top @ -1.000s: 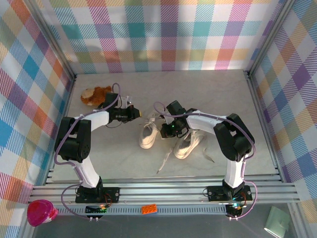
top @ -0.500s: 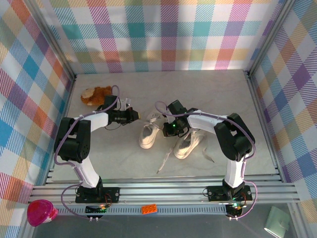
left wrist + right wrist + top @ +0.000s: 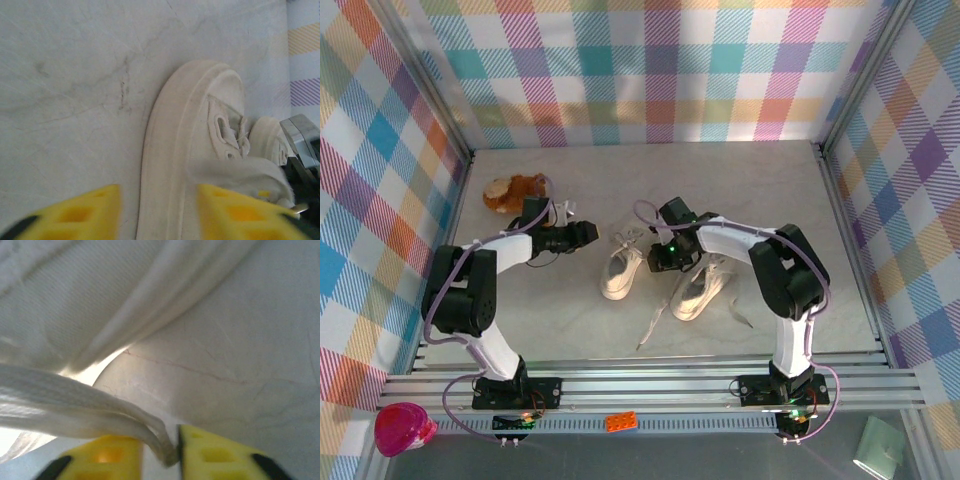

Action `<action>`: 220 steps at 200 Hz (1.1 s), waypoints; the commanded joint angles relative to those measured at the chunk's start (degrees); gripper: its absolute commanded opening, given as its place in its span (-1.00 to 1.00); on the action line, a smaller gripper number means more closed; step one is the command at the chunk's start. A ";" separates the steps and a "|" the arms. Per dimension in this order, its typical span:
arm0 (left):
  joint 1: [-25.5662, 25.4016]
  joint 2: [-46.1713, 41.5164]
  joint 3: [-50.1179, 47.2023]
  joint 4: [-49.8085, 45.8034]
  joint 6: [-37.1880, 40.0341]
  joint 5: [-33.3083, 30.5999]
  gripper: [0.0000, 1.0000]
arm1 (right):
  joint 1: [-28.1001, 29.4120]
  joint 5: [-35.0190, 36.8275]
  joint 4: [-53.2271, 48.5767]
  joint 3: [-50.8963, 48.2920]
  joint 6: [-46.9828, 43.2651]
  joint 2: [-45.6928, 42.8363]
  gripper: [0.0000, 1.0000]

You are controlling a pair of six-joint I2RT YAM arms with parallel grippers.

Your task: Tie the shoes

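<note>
Two cream shoes lie mid-table, the left shoe (image 3: 620,270) and the right shoe (image 3: 701,288), with white laces (image 3: 655,320) trailing toward the front. My left gripper (image 3: 584,234) sits just left of the left shoe, open; in its wrist view the yellow fingers (image 3: 95,210) stand wide apart before the shoe's toe (image 3: 200,115), with nothing between them. My right gripper (image 3: 665,256) hovers between the shoes. Its jaws (image 3: 161,442) stand slightly apart, and a folded lace (image 3: 75,400) lies loose in the gap against the right finger (image 3: 215,455).
A brown plush toy (image 3: 513,190) lies at the back left, close behind my left arm. Checked walls (image 3: 650,70) enclose the table on three sides. A loose lace (image 3: 735,312) runs right of the right shoe.
Both grippers have gone from shut to open within the last half second. The left one has let go of its lace and drawn back a little to the left.
</note>
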 commanded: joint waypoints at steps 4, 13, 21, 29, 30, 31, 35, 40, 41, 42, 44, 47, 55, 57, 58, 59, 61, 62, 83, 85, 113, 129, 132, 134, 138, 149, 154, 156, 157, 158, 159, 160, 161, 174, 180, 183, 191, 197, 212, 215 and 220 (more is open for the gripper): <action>0.81 -6.28 -2.29 1.30 -0.40 -2.49 0.12 | -0.35 -2.53 -3.89 5.37 -4.82 2.73 -0.35; 0.81 -8.06 -3.35 0.82 -0.29 -3.53 0.06 | -0.34 -3.27 -4.00 6.47 -5.90 3.27 -0.33; 0.81 -9.34 -4.69 0.83 -0.43 -4.34 -0.03 | -0.35 -4.01 -4.16 7.39 -6.81 3.98 -0.32; 0.81 -10.41 -6.42 1.29 -0.95 -4.88 -0.15 | -0.36 -4.61 -4.40 8.37 -7.75 4.87 -0.32; 0.77 -10.55 -6.63 1.39 -1.04 -4.91 -0.16 | -0.36 -4.70 -4.41 8.48 -7.86 4.98 -0.32; 0.79 -10.67 -6.91 1.53 -1.09 -4.98 -0.17 | -0.35 -4.79 -4.51 8.62 -8.05 5.07 -0.32; 0.75 -11.18 -7.97 2.19 -1.64 -5.03 -0.22 | -0.35 -4.99 -4.65 9.19 -8.49 5.47 -0.32; 0.60 -11.66 -9.45 3.16 -2.25 -5.04 -0.28 | -0.35 -5.34 -4.86 9.81 -9.07 5.90 -0.32; 0.57 -11.79 -9.77 3.38 -2.40 -5.04 -0.29 | -0.35 -5.42 -4.91 9.90 -9.18 6.02 -0.32; 0.47 -11.91 -10.06 3.54 -2.47 -5.04 -0.30 | -0.35 -5.46 -4.89 9.95 -9.32 6.12 -0.33; 0.35 -12.15 -10.65 3.81 -2.69 -5.10 -0.32 | -0.35 -5.59 -4.98 10.27 -9.40 6.45 -0.33; 0.11 -12.44 -11.36 4.20 -3.05 -5.25 -0.35 | -0.40 -5.85 -4.99 10.64 -9.77 6.65 -0.33; -0.96 -13.33 -13.69 5.36 -3.85 -5.66 -0.38 | -0.35 -6.63 -5.11 11.63 -10.70 7.47 -0.34; -1.34 -13.49 -14.09 5.49 -3.99 -5.83 -0.38 | -0.35 -6.81 -5.13 11.88 -10.90 7.65 -0.34; -1.58 -13.63 -14.42 5.56 -4.05 -5.87 -0.38 | -0.35 -6.90 -5.17 11.95 -11.02 7.77 -0.34; -1.79 -13.75 -14.67 5.64 -4.08 -5.98 -0.38 | -0.35 -6.99 -5.20 11.98 -11.12 7.83 -0.35; -2.15 -13.90 -15.08 5.70 -4.20 -6.17 -0.38 | -0.35 -7.16 -5.19 12.32 -11.31 8.01 -0.35; -2.38 -14.02 -15.18 5.75 -4.29 -6.31 -0.38 | -0.35 -7.25 -5.21 12.47 -11.40 8.13 -0.35; -8.93 -16.12 -18.18 5.81 -5.14 -9.68 -0.37 | -0.35 -9.19 -5.87 14.68 -13.42 9.55 -0.37; -9.47 -16.38 -18.35 5.81 -5.23 -10.11 -0.37 | -0.38 -9.36 -5.91 14.79 -13.60 9.65 -0.37; -16.13 -19.54 -19.14 4.71 -6.75 -15.28 -0.37 | -0.35 -10.12 -6.93 15.90 -15.51 9.54 -0.33; -16.50 -21.55 -18.13 0.89 -5.84 -17.67 -0.34 | -0.42 -8.58 -8.03 15.75 -16.04 8.03 -0.18; -16.43 -21.89 -17.74 -0.12 -5.34 -18.34 -0.33 | -0.44 -8.24 -8.26 15.74 -16.15 7.60 -0.15; -16.42 -22.18 -17.45 -0.84 -5.06 -18.84 -0.32 | -0.44 -7.98 -8.44 15.67 -16.19 7.27 -0.14; -16.41 -22.58 -16.74 -1.96 -4.40 -19.83 -0.29 | -0.49 -7.40 -8.75 15.48 -16.31 6.66 -0.10; -15.58 -23.47 -14.92 -5.89 -2.81 -21.88 -0.24 | -0.74 -5.86 -10.01 15.14 -16.21 4.72 -0.03; -14.92 -23.66 -14.17 -7.24 -2.40 -22.17 -0.21 | -0.94 -5.41 -10.80 14.97 -16.23 3.72 0.00; -14.63 -23.74 -13.94 -7.76 -2.20 -22.11 -0.20 | -1.01 -5.23 -11.19 14.93 -16.19 3.36 0.01; -14.43 -23.77 -13.77 -7.97 -2.10 -22.05 -0.20 | -1.03 -5.19 -11.37 14.88 -16.21 3.16 0.02; -14.28 -23.78 -13.65 -8.16 -2.01 -21.98 -0.19 | -1.04 -5.16 -11.55 14.85 -16.27 2.98 0.03; -14.12 -23.83 -13.49 -8.34 -1.92 -21.90 -0.19 | -1.05 -5.11 -11.72 14.84 -16.30 2.80 0.03; -13.95 -23.86 -13.37 -8.52 -1.88 -21.82 -0.19 | -1.10 -4.99 -11.81 14.84 -16.31 2.58 0.04; -13.77 -23.87 -13.23 -8.70 -1.81 -21.73 -0.19 | -1.12 -4.89 -12.03 14.79 -16.32 2.38 0.04; -11.62 -24.22 -11.81 -10.62 -1.52 -20.45 -0.17 | -1.34 -3.57 -14.06 13.89 -16.36 -0.34 0.07; -10.89 -24.59 -11.20 -11.20 -1.55 -19.81 -0.16 | -1.48 -2.91 -14.73 13.29 -16.28 -1.66 0.08; -10.60 -24.81 -10.93 -11.45 -1.57 -19.61 -0.16 | -1.54 -2.60 -15.06 13.02 -16.32 -2.28 0.08; -10.12 -25.50 -10.35 -12.05 -1.56 -19.28 -0.15 | -1.71 -1.97 -15.80 12.13 -16.09 -3.96 0.09; -10.04 -26.14 -10.04 -12.33 -1.64 -19.19 -0.14 | -1.83 -1.66 -16.10 11.34 -15.97 -4.98 0.09; -9.91 -27.54 -9.57 -12.73 -2.71 -19.27 -0.09 | -1.85 -0.95 -16.40 10.00 -15.29 -7.86 0.09; -9.89 -27.84 -9.52 -12.74 -3.06 -19.23 -0.08 | -1.85 -0.99 -16.39 9.90 -15.07 -8.37 0.09; -9.82 -28.28 -9.56 -12.56 -3.74 -18.96 -0.08 | -1.85 -1.14 -16.42 9.64 -14.75 -9.16 0.09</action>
